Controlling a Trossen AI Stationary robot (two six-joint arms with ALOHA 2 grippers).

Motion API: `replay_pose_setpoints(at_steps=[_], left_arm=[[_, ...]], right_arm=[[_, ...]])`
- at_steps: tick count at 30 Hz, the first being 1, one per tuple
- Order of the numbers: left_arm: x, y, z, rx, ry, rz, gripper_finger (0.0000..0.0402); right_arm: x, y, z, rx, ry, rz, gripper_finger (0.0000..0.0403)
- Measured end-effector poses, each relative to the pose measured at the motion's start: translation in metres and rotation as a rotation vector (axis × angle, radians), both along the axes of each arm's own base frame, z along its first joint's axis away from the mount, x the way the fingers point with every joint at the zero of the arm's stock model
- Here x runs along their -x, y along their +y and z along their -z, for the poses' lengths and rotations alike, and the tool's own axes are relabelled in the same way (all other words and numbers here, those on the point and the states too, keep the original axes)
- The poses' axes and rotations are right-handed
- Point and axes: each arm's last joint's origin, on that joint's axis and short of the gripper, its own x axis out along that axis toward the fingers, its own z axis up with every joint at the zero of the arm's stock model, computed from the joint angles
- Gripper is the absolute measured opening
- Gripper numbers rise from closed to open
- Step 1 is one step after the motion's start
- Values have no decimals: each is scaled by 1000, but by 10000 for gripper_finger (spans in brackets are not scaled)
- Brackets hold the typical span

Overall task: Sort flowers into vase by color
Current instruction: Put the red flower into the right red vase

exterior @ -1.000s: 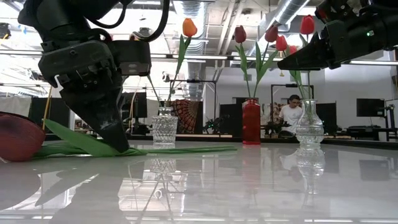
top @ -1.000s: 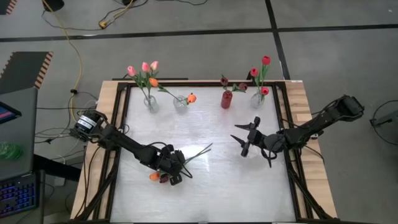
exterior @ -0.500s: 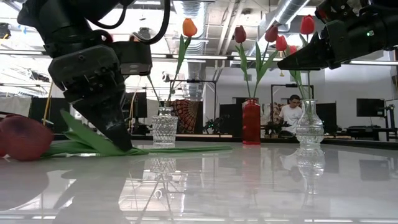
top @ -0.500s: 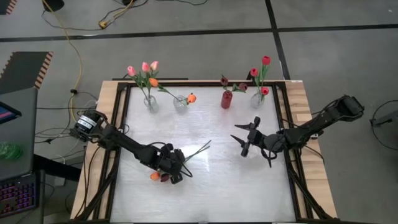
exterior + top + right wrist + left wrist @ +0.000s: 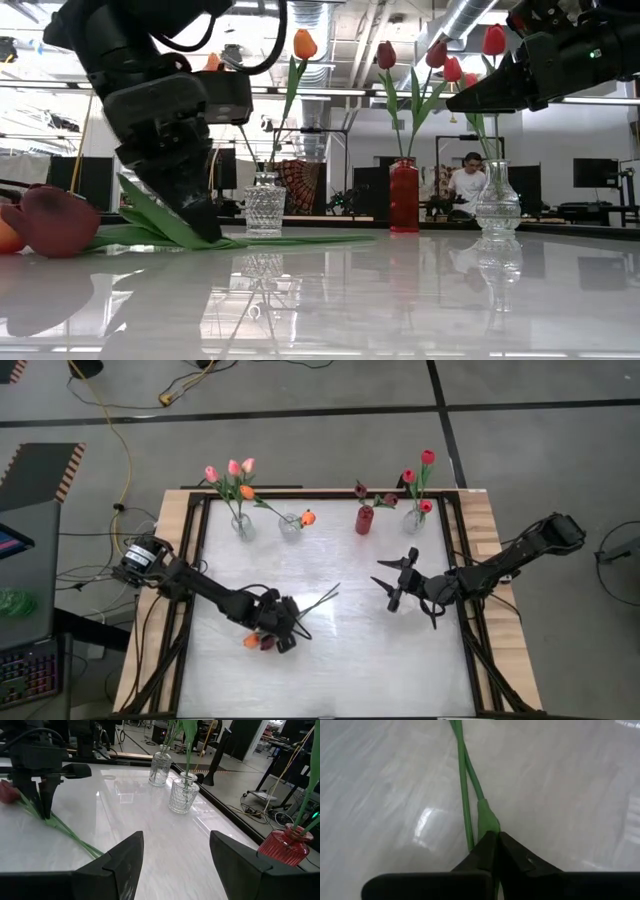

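Here the left tool [image 5: 283, 632] is clamped shut on the thin green stems of two artificial tulips [image 5: 466, 800] lying on the glossy white table [image 5: 350, 660], near its front left corner, with their maroon and orange heads [image 5: 55, 220] resting on the surface. The right tool [image 5: 392, 582] hovers wide open toward the right edge

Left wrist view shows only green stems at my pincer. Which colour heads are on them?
Observer: The left pincer is shut on a stem; beside it lie an orange head and a maroon head.
Operator: Where does maroon go?
Observer: The red vase at the far edge holds maroon flowers.
Operator: And the right pincer?
Observer: The right pincer hangs open over the table's right half, holding nothing.
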Motion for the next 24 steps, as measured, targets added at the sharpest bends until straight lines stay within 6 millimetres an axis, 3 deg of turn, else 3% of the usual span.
replay_pose_setpoints(at_steps=[10, 24], left_arm=[[-6, 15, -11, 119, -50, -112, 0], [-34, 43, -31, 370, -295, -195, 0]], right_arm=[[-1, 2, -1, -25, -13, -73, 256], [-2, 9, -3, 40, 14, -218, 256]])
